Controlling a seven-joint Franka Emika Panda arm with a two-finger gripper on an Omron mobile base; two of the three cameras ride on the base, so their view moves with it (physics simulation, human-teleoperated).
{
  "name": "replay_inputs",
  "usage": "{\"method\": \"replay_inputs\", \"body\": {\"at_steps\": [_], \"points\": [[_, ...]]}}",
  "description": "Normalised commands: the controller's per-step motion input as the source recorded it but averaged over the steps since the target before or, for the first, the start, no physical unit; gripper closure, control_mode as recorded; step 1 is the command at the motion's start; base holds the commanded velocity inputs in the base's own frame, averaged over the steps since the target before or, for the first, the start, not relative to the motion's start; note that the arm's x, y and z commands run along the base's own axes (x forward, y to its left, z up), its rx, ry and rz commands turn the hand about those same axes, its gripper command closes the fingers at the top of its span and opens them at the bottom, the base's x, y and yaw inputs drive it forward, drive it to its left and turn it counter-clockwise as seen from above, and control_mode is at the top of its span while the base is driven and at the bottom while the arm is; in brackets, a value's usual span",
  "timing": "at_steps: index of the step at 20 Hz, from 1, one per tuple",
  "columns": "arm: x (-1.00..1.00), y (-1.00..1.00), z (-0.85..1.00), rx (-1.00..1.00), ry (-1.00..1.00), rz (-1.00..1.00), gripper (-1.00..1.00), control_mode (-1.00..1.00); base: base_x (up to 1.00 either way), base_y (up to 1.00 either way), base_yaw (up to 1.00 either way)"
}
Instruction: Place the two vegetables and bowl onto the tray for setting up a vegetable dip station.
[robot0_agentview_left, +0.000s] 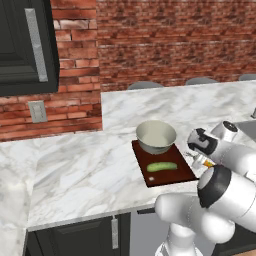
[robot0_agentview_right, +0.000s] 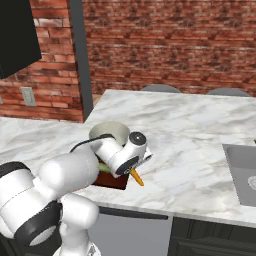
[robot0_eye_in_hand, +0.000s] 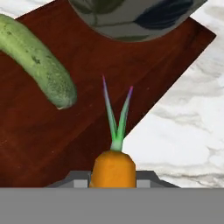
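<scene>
1. Desk (robot0_agentview_left: 75, 165): white marble surface with a brick wall behind it. A sink (robot0_agentview_right: 242, 172) is set into it on the right.
2. Tray (robot0_agentview_left: 167, 176): dark reddish-brown board lying flat on the desk near the front edge.
3. Bowl (robot0_agentview_left: 156, 136): stands upright on the far end of the tray. The outside is grey and the inside is pale.
4. Cucumber (robot0_agentview_left: 162, 166): lies flat on the tray, just in front of the bowl and crosswise to the tray's long side. In the hand view its rounded end (robot0_eye_in_hand: 59, 94) lies up and to the left of the carrot, apart from it.
5. Gripper (robot0_agentview_right: 134, 172): closed on the carrot, with a finger on either side of the orange body. It hangs at the tray's right-hand edge, tilted downward.
6. Carrot (robot0_eye_in_hand: 113, 168): held in the gripper and clear of the desk.
   - In the right base view the orange tip (robot0_agentview_right: 137, 178) points down and to the right, over bare marble just beside the tray.
   - In the hand view the green stalks point toward the tray's edge and the bowl beyond it.
   - In the left base view a small orange part (robot0_agentview_left: 208, 162) shows beside the wrist, to the right of the tray.
</scene>
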Motion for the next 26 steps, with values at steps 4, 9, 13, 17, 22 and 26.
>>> {"method": "replay_inputs", "body": {"at_steps": [4, 9, 13, 17, 22, 26], "points": [[-0.13, 0.63, 0.00, -0.12, 0.05, 0.25, 1.00, -1.00, 0.00, 0.00, 0.00], [-0.09, 0.61, -0.05, -0.17, -0.15, 0.29, 1.00, -1.00, 0.00, 0.00, 0.00], [-0.26, 0.40, -0.11, -0.10, -0.16, 0.32, 1.00, -1.00, 0.00, 0.00, 0.00], [-0.26, 0.38, -0.15, -0.08, -0.19, 0.30, 1.00, -1.00, 0.00, 0.00, 0.00], [-0.28, 0.53, -0.01, -0.07, -0.01, 0.22, 1.00, -1.00, 0.00, 0.00, 0.00], [-0.12, 0.38, -0.09, -0.02, 0.02, 0.04, 1.00, -1.00, 0.00, 0.00, 0.00]]}}
